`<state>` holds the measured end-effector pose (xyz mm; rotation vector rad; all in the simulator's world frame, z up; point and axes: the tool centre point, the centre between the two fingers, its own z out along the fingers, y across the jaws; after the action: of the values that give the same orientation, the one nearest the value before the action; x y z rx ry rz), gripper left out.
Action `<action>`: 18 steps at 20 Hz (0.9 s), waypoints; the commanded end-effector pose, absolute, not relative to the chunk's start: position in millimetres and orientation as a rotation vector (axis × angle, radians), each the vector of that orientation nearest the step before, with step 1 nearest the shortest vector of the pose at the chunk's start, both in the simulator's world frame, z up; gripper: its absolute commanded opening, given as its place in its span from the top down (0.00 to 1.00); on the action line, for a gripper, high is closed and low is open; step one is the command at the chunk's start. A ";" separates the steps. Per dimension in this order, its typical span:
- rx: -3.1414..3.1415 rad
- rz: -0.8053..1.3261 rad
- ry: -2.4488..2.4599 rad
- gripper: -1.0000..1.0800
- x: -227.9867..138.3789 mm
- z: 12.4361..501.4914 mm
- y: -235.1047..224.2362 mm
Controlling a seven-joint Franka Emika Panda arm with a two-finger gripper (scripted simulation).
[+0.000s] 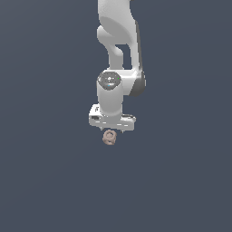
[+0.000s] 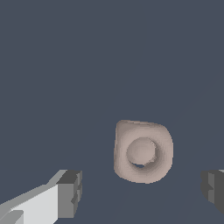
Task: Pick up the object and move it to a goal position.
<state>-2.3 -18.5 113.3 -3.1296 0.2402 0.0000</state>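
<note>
The object (image 1: 109, 137) is a small pinkish-tan ring-like piece with a hole through it, lying on the dark grey floor. In the exterior view it shows just below the white gripper (image 1: 111, 128), whose hand hides the fingers. In the wrist view the object (image 2: 143, 152) lies about midway between the two fingertips and a little beyond them. The gripper (image 2: 142, 192) is open, with its grey pads (image 2: 70, 194) wide apart and touching nothing.
The white arm (image 1: 118, 45) rises straight above the gripper in the exterior view. The floor (image 1: 181, 172) is a plain dark grey surface with no other object in view.
</note>
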 end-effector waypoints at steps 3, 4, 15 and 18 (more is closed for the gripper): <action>-3.121 0.000 0.348 0.04 -2.6 94.6 -30.8; -3.120 0.000 0.361 0.04 -2.8 92.3 -32.3; -3.120 0.001 0.371 0.04 -3.8 73.9 -33.7; -3.119 0.001 0.374 0.04 -4.3 57.8 -33.9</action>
<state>-3.7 -33.8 66.0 -3.1194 0.3723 -0.0001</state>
